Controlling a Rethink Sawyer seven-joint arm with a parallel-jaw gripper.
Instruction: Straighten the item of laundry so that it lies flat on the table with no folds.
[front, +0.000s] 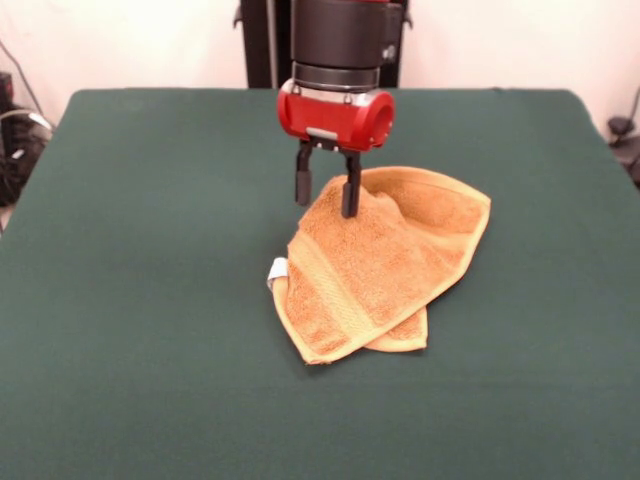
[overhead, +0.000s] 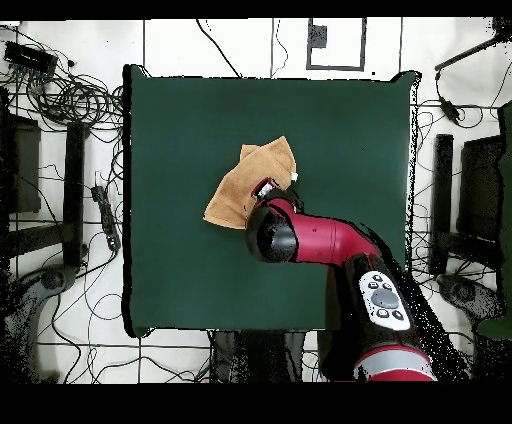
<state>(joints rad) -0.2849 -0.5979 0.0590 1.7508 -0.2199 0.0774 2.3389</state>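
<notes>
The orange-tan towel lies folded over itself near the middle of the green table, with a woven band along its near-left hem and a white tag at its left edge. My gripper hangs at a tilt over the towel's far-left corner. Its two black fingers stand apart, one in front of the towel's raised edge, the other over bare table. In the overhead view the towel shows left of my red arm, which hides the gripper.
Cables and equipment lie on the floor around the table on both sides. My pedestal stands at the table's far side in the front view.
</notes>
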